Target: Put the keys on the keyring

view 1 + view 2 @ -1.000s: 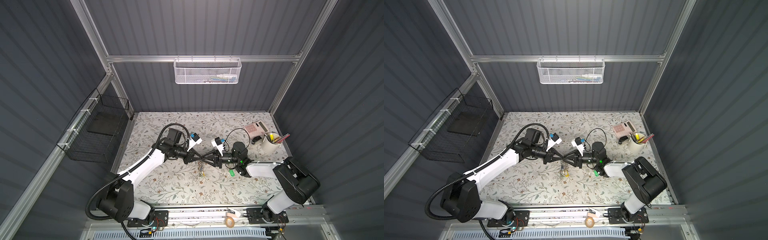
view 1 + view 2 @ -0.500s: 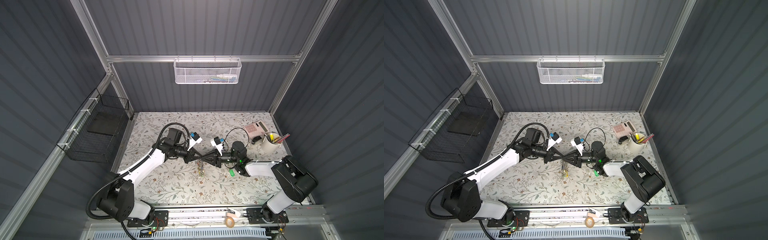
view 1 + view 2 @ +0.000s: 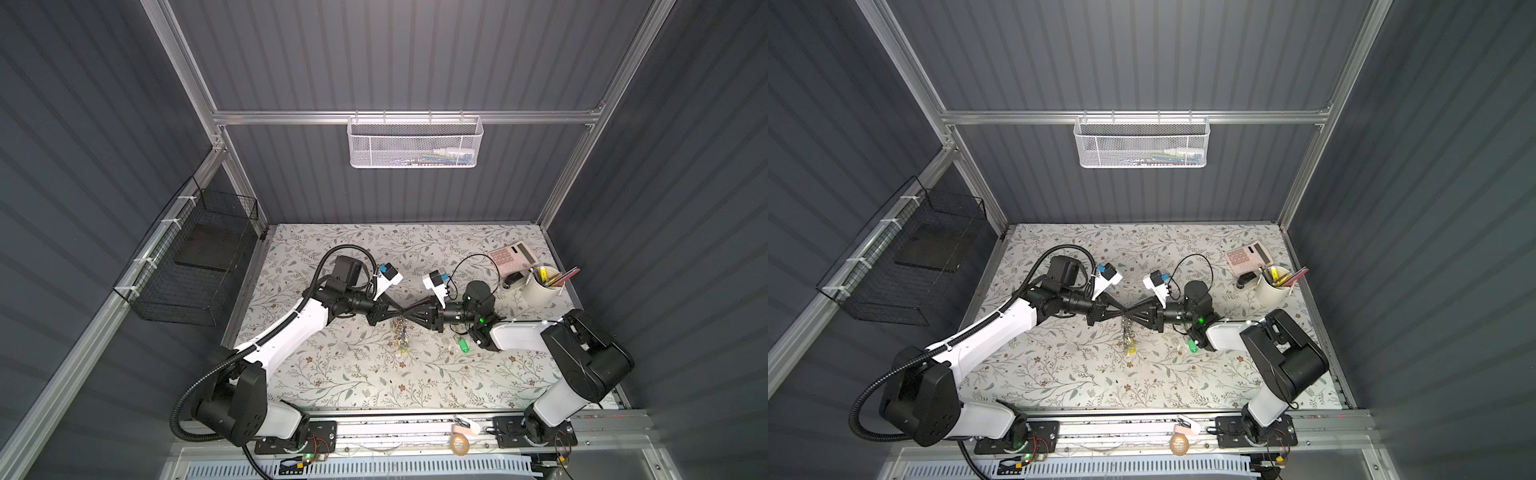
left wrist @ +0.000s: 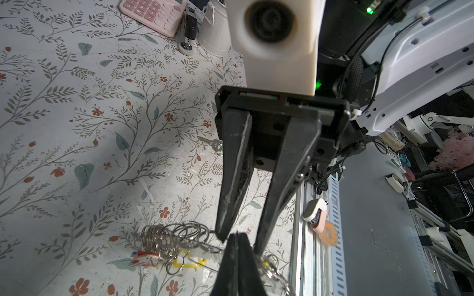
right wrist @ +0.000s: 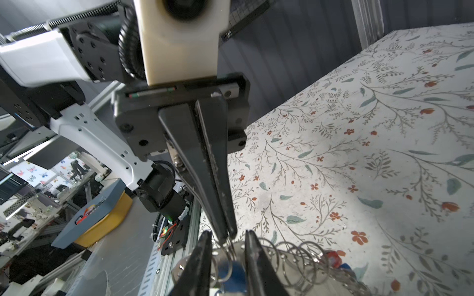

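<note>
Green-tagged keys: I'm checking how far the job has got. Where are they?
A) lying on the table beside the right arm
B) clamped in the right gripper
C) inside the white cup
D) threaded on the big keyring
A: in both top views the green-tagged keys lie on the table close to the right arm, apart from the keyring.
</note>
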Available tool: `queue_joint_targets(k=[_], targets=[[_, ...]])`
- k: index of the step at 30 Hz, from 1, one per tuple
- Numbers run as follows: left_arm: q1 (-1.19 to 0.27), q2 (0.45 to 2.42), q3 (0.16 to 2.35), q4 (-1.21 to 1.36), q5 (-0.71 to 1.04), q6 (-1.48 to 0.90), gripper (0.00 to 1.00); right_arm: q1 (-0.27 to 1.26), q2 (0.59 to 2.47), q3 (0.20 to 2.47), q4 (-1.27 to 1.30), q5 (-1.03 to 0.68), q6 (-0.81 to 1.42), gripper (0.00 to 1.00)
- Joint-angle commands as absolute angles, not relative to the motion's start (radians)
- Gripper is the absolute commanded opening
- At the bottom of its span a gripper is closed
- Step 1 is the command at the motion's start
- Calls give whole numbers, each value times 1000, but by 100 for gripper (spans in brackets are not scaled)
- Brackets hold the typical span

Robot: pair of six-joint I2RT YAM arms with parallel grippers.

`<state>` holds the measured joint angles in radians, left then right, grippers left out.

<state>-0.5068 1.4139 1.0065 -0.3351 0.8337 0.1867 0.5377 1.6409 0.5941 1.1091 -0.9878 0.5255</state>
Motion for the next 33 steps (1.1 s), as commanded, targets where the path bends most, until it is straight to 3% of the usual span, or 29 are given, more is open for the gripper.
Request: queue_joint_targets(k=[1,23,33], targets=[[-502,1377,993,-298,863,180,0,483,1682,566,1303,-1006,664,24],[-492,1390,994,-261,855,150,0,542,1690,601,1193,-1022,576,24],[-492,1397,987,-264,884,152,0,545,1690,606,1177,-1021,574,12]])
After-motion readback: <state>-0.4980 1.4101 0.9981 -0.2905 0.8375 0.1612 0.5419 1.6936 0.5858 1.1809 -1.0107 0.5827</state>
